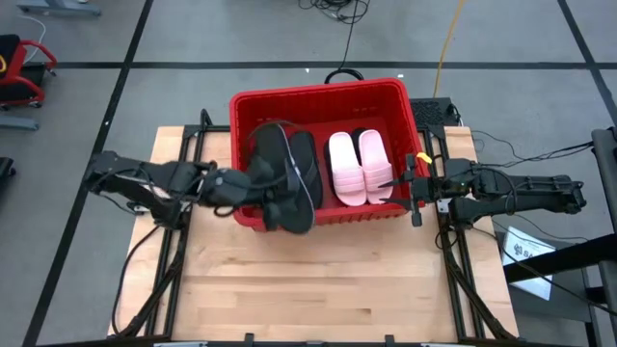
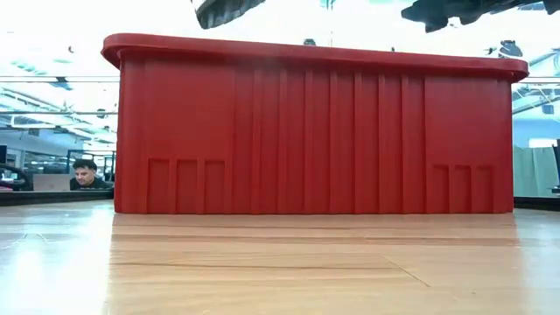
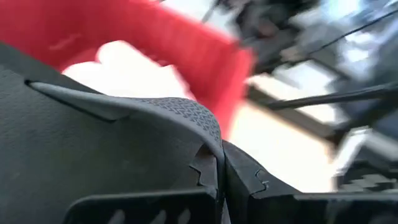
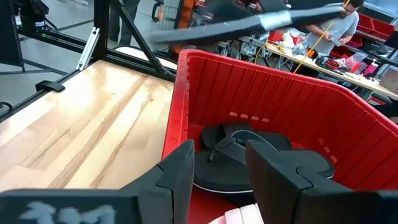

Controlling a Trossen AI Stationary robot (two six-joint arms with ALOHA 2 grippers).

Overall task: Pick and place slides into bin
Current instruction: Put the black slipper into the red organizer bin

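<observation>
My left gripper [image 1: 258, 181] is clamped on a black slide [image 1: 281, 198], holding it above the bin [image 1: 318, 94] near its front wall so it can fall in beside the other black pair [image 1: 301, 159]. The pink pair [image 1: 360, 166] already lies inside. The bin sits at the far edge of the worktop [image 1: 318, 280]. My right gripper [image 1: 413, 183] waits at the bin's right wall, fingers apart and empty.
</observation>
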